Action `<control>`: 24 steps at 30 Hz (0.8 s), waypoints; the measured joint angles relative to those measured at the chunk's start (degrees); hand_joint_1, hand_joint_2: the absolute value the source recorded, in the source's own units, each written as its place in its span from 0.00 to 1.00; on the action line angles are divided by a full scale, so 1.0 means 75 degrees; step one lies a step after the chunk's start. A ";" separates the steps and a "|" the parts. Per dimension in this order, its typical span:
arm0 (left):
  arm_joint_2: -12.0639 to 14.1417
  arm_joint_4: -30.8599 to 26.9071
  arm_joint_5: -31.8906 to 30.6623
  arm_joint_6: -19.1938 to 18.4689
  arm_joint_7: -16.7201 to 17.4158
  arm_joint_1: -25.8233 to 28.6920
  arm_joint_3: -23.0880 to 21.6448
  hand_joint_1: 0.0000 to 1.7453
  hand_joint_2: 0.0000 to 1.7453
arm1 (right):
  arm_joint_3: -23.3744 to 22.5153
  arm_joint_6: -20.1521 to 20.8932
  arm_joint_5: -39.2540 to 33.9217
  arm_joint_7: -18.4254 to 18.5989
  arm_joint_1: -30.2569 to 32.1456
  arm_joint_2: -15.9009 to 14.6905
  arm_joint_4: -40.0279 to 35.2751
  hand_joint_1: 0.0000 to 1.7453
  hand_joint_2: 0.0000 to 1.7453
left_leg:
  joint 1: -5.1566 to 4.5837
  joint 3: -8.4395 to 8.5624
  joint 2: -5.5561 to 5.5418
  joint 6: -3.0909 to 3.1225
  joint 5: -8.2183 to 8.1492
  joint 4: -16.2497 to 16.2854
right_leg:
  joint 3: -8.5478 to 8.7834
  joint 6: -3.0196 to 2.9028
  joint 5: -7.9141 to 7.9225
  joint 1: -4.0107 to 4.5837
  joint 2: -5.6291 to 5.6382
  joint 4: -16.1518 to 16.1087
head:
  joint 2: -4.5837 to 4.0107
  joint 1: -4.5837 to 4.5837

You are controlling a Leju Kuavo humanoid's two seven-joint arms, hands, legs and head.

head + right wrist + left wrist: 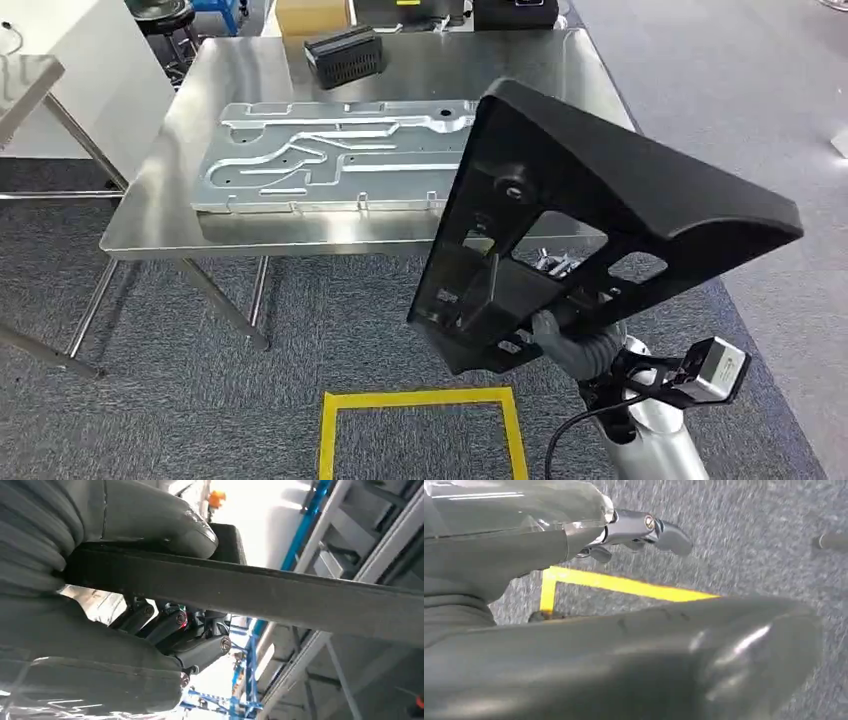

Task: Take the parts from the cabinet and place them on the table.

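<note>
- While the robot stands near the shiny metal table [150, 235], its right hand [560, 335] holds a big black part [600, 200] up in the air, in front of the table's near right corner.
- In the right wrist view, the thick grey thumb [165, 525] presses on one side of the black part's flat edge [280, 592], and the dark fingers [200, 650] curl around the other side, so the grip looks tight.
- The black part is wide and flat with holes cut in it, and it is tilted.
- A big silver plate [330, 160] with grooves lies flat on the table.
- A small black box [343, 55] sits on the table behind the silver plate, apart from it.
- In the left wrist view, the left hand [634, 532] hangs over the grey carpet [749, 540] with nothing in it. Its fingers look a bit bent and spread apart.
- Yellow tape [420, 400] makes a square on the carpet in front of the table.
</note>
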 joint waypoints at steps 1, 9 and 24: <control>0.0000 0.0000 -0.0015 0.0000 0.0003 0.0018 0.0003 0.00 0.00 | -0.0003 0.0003 -0.0026 -0.0009 0.0005 0.0011 0.0017 0.99 1.00 | 0.0028 -0.0055 0.0000 -0.0028 0.0184 -0.0047 | 0.0034 0.0020 -0.0024 -0.0008 0.0043 0.0001 | 0.0000 0.0000; -0.0003 0.0000 -0.0015 -0.0003 0.0003 -0.0001 0.0009 0.00 0.00 | -0.0090 0.0000 -0.0079 -0.0026 -0.0011 0.0061 0.0026 0.99 1.00 | 0.0053 0.0826 -0.0182 0.0157 0.1342 -0.2329 | 0.0149 0.0340 -0.0170 -0.0044 0.0260 0.0046 | 0.0000 0.0003; -0.0003 0.0000 -0.0117 -0.0015 -0.0011 -0.0003 0.0012 0.00 0.00 | -0.0256 0.0012 -0.0352 -0.0160 -0.0022 0.0090 0.0026 0.99 1.00 | -0.0101 0.1131 0.0258 0.0213 0.1111 -0.2417 | -0.0173 0.0111 0.0012 0.0125 -0.0204 0.0173 | 0.0000 0.0003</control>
